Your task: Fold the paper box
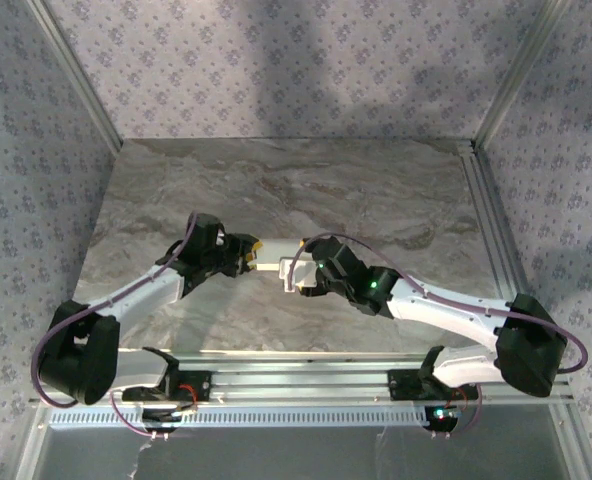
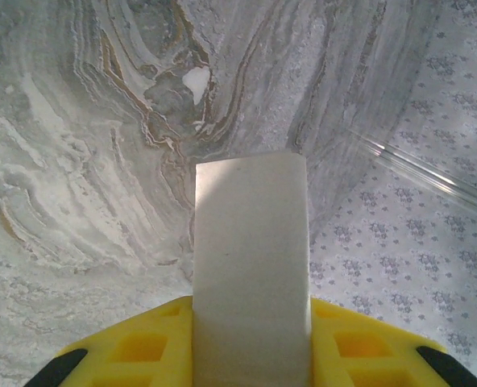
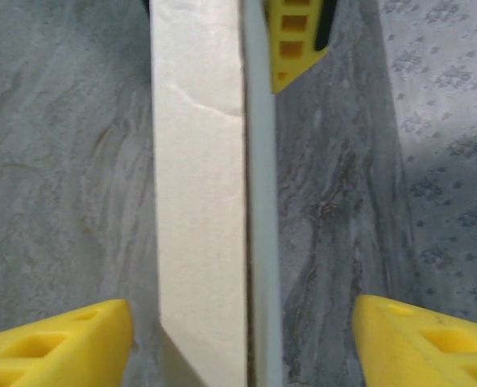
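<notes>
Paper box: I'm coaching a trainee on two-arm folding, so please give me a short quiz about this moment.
1. True or false: the left gripper is shut on the paper box.
2. The right gripper is: A clamped on the box; B open, straddling the box; C turned away from the box.
3. What colour are the gripper fingers?
Key: 1 true; 2 B; 3 yellow.
</notes>
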Action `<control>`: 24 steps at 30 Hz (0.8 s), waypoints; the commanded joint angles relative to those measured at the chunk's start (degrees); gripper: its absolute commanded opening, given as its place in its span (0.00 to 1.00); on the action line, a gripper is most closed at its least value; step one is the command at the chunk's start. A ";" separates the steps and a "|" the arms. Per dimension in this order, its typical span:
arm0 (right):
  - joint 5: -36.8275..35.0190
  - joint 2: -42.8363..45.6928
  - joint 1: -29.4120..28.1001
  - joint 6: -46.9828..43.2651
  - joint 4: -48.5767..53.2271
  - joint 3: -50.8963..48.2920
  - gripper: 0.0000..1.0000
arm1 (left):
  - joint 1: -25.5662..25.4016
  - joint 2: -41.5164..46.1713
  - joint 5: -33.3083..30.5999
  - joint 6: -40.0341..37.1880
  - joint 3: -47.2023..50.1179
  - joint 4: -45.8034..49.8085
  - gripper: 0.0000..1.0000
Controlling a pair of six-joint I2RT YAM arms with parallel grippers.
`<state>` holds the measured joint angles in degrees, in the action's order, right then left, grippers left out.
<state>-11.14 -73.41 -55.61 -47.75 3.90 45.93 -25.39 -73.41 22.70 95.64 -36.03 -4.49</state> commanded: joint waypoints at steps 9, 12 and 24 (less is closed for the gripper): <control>-1.93 -5.22 0.52 3.54 -0.74 1.50 0.64 | 0.16 1.16 1.21 2.81 -0.51 0.85 0.23; -2.40 -6.54 0.59 3.65 -1.31 2.88 0.53 | 0.16 1.42 1.29 2.63 -0.39 1.14 0.23; 7.19 -4.11 2.93 9.70 19.03 11.08 0.26 | 1.41 3.10 2.11 -1.90 0.00 0.64 0.60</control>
<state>-9.04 -79.77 -53.52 -41.54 13.89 53.67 -24.95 -72.86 23.55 94.98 -35.40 -4.51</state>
